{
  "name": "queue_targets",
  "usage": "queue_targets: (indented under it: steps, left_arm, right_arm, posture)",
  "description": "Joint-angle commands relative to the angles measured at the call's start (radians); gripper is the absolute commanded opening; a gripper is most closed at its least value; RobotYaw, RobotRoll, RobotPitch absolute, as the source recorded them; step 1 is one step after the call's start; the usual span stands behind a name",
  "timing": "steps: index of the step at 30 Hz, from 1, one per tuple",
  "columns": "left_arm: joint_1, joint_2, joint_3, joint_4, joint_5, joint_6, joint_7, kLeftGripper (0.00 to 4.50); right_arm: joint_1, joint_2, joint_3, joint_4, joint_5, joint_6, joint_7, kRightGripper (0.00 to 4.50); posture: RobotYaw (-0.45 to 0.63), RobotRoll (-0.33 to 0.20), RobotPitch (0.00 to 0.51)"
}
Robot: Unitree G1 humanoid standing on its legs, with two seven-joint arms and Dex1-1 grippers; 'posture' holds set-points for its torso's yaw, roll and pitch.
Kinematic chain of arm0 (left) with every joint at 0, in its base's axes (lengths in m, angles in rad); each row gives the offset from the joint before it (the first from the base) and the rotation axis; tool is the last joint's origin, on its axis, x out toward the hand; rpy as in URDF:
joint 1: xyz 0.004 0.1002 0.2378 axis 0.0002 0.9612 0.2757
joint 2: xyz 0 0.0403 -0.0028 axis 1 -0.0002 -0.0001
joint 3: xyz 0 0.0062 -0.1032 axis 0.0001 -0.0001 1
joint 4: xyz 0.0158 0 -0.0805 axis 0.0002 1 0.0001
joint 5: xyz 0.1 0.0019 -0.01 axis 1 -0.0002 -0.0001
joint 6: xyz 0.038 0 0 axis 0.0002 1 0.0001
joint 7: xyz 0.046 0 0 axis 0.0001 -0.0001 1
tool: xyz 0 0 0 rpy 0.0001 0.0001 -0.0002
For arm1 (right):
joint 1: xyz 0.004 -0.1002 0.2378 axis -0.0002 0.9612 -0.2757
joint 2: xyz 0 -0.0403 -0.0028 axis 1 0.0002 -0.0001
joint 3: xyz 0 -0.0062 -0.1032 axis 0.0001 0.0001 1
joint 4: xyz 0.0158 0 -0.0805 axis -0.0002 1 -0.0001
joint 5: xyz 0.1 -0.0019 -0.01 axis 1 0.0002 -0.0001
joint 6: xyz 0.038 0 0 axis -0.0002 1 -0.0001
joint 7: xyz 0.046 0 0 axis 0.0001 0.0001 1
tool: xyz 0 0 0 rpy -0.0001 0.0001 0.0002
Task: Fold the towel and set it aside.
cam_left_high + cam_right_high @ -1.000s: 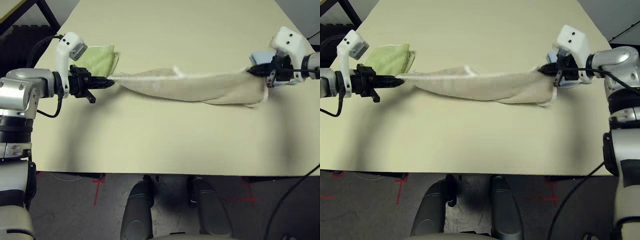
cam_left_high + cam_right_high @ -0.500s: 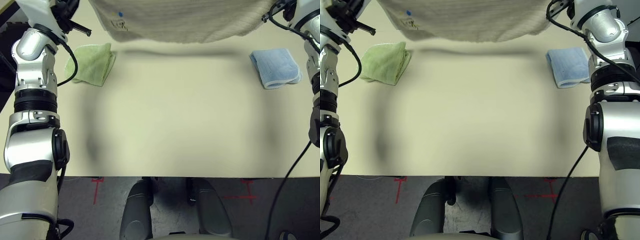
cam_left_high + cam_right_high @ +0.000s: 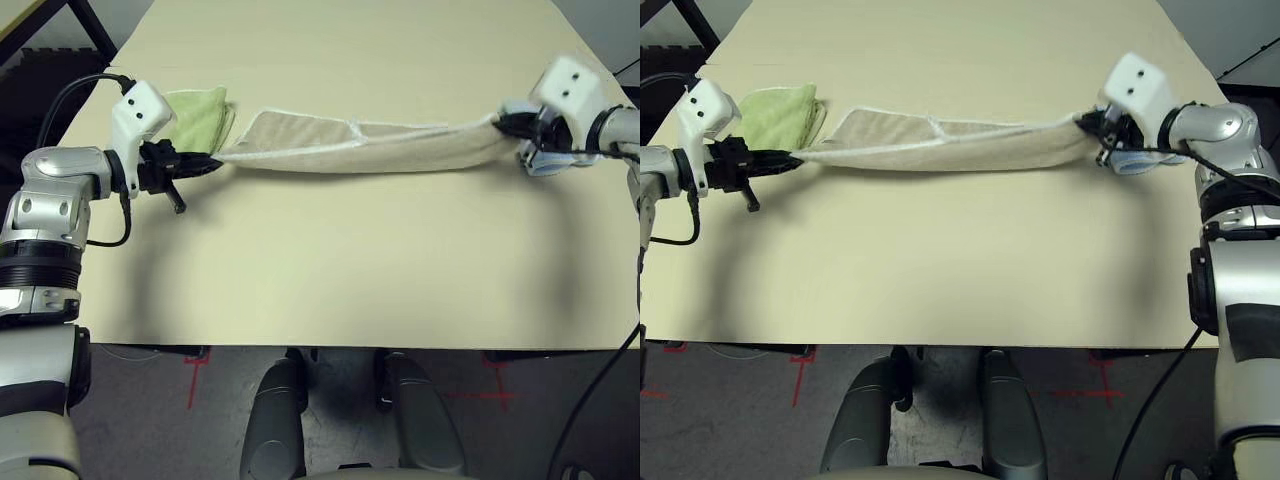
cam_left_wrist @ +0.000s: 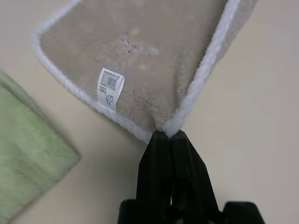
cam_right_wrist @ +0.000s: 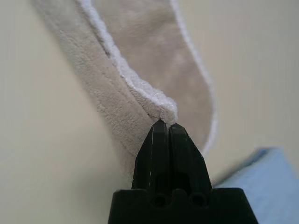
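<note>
Half a second ago the towel [image 3: 370, 150] hung raised between the arms; now it is lowered across the far tabletop [image 3: 330, 260], so it is being laid out. The left gripper [image 3: 208, 163] has its jaws clamped on the 9 o'clock corner beside the green cloth [image 3: 200, 115]. The long axis runs 9 to 3 o'clock. The right gripper [image 3: 505, 123] pinches the 3 o'clock corner over the blue cloth [image 3: 545, 160].

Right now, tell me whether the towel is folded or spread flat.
Neither yet. The towel is a narrow single-layer band pulled between the left tool and right tool, both shut on its ends.
</note>
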Motion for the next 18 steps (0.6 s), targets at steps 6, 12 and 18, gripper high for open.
queue_targets:
  steps: [6, 12, 18]
  left_arm:
    - [0.007, 0.154, -0.184, -0.045, 0.0, 0.085, -0.276, 0.02]
    - [-0.029, 0.293, -0.406, -0.161, -0.201, 0.148, -0.277, 0.02]
    - [-0.096, 0.318, -0.503, -0.196, -0.29, 0.17, -0.277, 0.02]
  right_arm:
    - [0.006, -0.064, 0.122, -0.053, -0.026, 0.145, 0.363, 0.0]
    - [-0.022, -0.101, 0.256, -0.042, -0.096, 0.042, 0.363, 0.0]
    - [-0.048, -0.13, 0.323, -0.016, -0.147, -0.004, 0.363, 0.0]
  posture:
    - [-0.09, 0.0, 0.227]
    - [-0.1, 0.0, 0.225]
    - [-0.09, 0.0, 0.224]
